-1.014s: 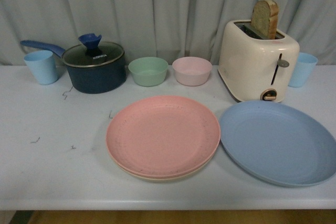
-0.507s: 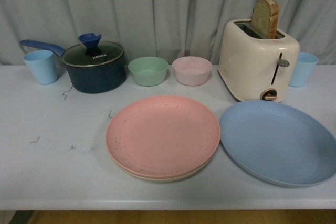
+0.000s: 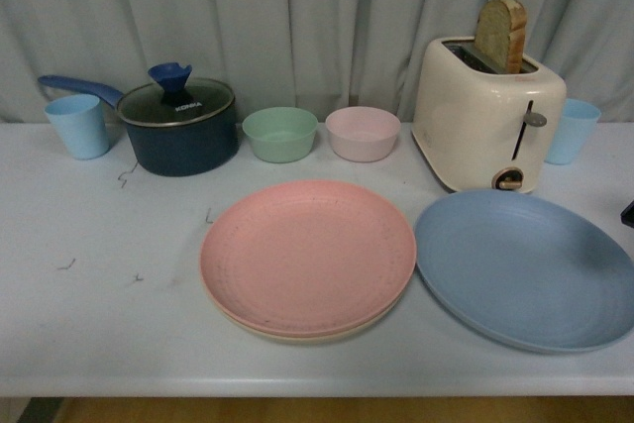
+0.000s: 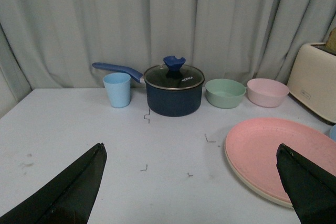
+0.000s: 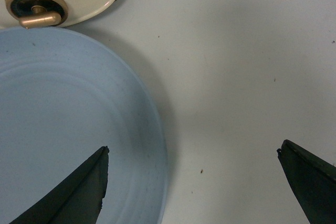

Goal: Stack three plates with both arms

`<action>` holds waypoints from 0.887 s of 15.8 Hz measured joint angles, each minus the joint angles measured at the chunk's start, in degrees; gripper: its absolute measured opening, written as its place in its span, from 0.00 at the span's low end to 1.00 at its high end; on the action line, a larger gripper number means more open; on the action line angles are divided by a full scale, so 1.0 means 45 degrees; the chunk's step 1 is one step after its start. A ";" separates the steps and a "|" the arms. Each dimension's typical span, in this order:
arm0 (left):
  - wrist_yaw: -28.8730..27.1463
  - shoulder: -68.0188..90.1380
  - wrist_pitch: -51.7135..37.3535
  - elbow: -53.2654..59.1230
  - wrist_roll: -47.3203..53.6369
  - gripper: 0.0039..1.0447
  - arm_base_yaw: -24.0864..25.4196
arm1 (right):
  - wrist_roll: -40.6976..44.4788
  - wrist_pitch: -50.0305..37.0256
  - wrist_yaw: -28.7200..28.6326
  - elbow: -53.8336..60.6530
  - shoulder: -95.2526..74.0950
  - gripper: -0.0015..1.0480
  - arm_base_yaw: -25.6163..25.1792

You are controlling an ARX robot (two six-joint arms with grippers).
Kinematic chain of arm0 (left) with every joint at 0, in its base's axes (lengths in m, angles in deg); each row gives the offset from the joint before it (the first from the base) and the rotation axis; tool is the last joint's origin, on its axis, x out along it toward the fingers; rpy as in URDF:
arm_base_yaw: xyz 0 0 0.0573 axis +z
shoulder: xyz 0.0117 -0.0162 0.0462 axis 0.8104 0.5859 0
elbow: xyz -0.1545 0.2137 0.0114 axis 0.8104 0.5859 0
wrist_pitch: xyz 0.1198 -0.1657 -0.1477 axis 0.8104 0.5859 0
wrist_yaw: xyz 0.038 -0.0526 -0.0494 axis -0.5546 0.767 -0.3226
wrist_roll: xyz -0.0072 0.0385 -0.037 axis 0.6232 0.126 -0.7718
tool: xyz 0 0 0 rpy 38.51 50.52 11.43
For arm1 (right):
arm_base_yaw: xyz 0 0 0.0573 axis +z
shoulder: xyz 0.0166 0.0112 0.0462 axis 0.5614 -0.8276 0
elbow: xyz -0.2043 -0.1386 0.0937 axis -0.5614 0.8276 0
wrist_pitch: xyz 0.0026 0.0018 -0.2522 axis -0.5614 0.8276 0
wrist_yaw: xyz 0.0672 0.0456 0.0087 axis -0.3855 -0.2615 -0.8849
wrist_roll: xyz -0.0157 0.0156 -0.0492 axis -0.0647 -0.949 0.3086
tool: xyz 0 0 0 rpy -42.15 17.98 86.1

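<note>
A: Entry one, blue plate (image 3: pixel 523 269). Where is it lying?
B: Flat on the table (image 3: pixel 99 324). Its rim is passing between the wide-spread fingers of the right gripper (image 5: pixel 192 149), closer to one fingertip. The right arm is sitting nearer.
A: Entry two, pink plate (image 3: pixel 307 255)?
B: It is resting on the beige plate (image 3: pixel 297 336), well clear of the left gripper (image 4: pixel 190 145), which is also gaping and gripping nothing.

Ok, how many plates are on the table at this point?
3. The pink plate sits on the beige plate, front centre; only the beige rim shows. The blue plate lies by itself to their right, before the toaster. None seems hidden.
</note>
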 joint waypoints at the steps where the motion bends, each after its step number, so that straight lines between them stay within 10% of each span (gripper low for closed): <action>1: 0.0000 0.0000 0.0000 0.0000 0.0000 0.94 0.0000 | 0.0058 -0.0175 0.0053 -0.0194 -0.0389 0.94 0.0102; 12: 0.0000 0.0000 0.0000 0.0000 0.0000 0.94 0.0000 | 0.0053 -0.1763 0.1015 -0.0238 -0.2467 0.93 0.0641; 14: 0.0000 0.0000 0.0000 0.0000 0.0000 0.94 0.0000 | 0.0053 -0.1982 0.1214 -0.0209 -0.2579 0.73 0.0641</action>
